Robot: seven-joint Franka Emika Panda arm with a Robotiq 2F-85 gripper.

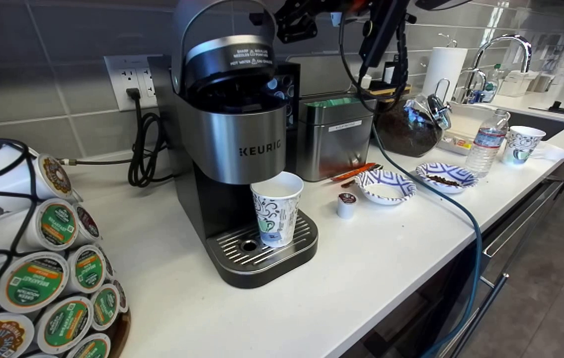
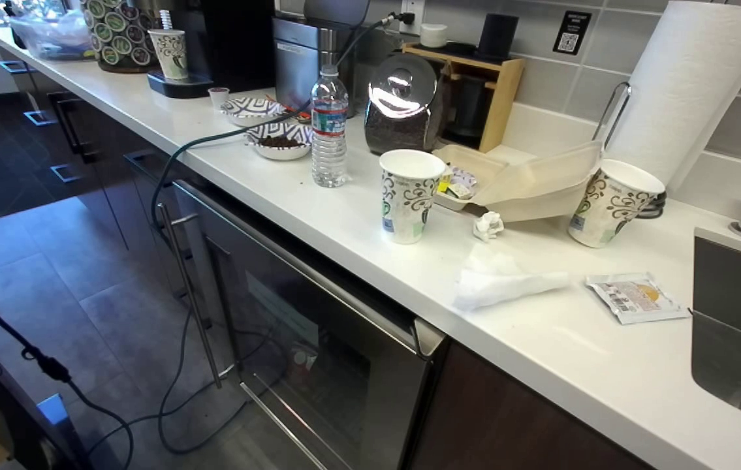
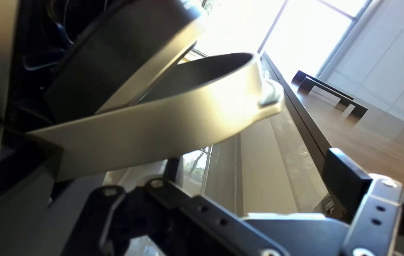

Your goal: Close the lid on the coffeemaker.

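In an exterior view, I record the lid (image 1: 229,62) cut off at top; in the wrist view, my gripper (image 3: 258,172) at bottom. Contact between them: undetermined.

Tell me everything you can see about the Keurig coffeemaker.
The coffeemaker is a tall brewer with a brushed-metal-looking front marked KEURIG and a black body. Its lid is tilted open, its black face printed with needle and hot-water warnings, a looped handle raised around it. It stands upright on the white counter; a patterned paper cup stands on its slotted drip tray. Whether the fingers touch the handle, I can't tell.
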